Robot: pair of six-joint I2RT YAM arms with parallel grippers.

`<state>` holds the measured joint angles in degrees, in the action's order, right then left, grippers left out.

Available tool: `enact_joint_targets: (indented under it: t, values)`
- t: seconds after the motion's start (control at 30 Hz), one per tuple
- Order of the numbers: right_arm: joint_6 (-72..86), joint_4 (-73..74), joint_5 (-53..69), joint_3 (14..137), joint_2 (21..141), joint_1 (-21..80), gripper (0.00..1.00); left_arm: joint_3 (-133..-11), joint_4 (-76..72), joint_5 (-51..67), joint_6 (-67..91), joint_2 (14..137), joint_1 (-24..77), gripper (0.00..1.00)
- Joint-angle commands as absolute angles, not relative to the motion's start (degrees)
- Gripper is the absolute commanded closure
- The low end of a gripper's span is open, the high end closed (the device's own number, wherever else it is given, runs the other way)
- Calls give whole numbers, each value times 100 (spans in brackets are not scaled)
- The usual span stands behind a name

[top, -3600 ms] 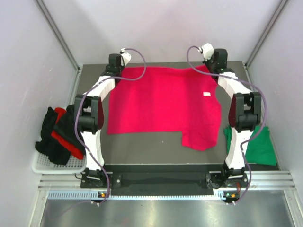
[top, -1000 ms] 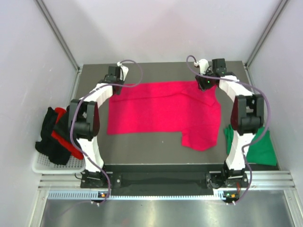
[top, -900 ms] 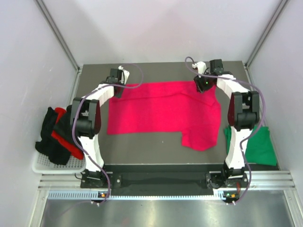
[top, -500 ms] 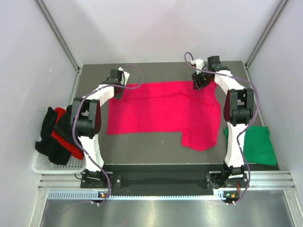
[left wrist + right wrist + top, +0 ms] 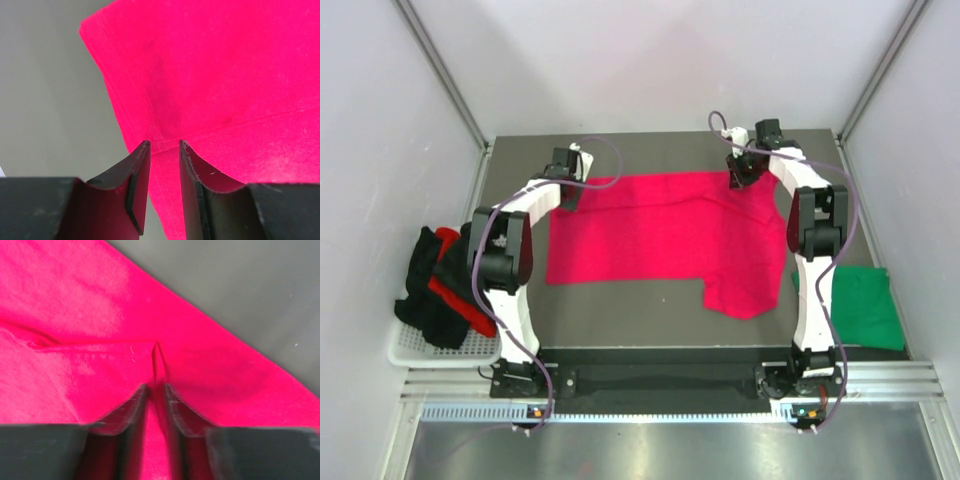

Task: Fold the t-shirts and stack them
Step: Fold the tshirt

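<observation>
Fold step on the crimson-pink t-shirt (image 5: pixel 660 225), flat on the desk (image 5: pixel 620 310) beneath both grippers; right gripper (image 5: pixel 155 387) pinches a raised pleat; left gripper (image 5: pixel 164 145) straddles the hem, its grip unclear; next calls for opening both grippers to release the folded edge

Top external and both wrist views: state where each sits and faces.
Top external: above, behind the bases, looking down on table and both arms.
Left wrist: on left gripper, facing down at pink t-shirt's edge; own fingers show.
Right wrist: on right gripper, facing down at a pinched fold; fingers show.
All share the t-shirt.
</observation>
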<state>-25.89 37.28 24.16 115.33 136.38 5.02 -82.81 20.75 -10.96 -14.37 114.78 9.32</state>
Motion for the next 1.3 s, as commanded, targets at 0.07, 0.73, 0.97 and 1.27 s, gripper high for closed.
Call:
enact_joint_targets:
  t: [0.07, 0.73, 0.97, 1.27]
  values:
    - [-2566, 3797, 2575, 11777, 13615, 501, 97, -8174, 1986, -1020, -1318, 11022, 949, 66]
    - [-2796, 3184, 1670, 8738, 10743, 1704, 75, -7392, 1661, -923, -1362, 10020, 949, 66]
    - [-2602, 2680, 1134, 8435, 10274, 1521, 58, -7356, 1608, -932, -1433, 9931, 949, 65]
    - [-3653, 2717, 546, 8624, 11048, 1142, 57, -7471, 1732, -932, -1468, 10081, 949, 65]
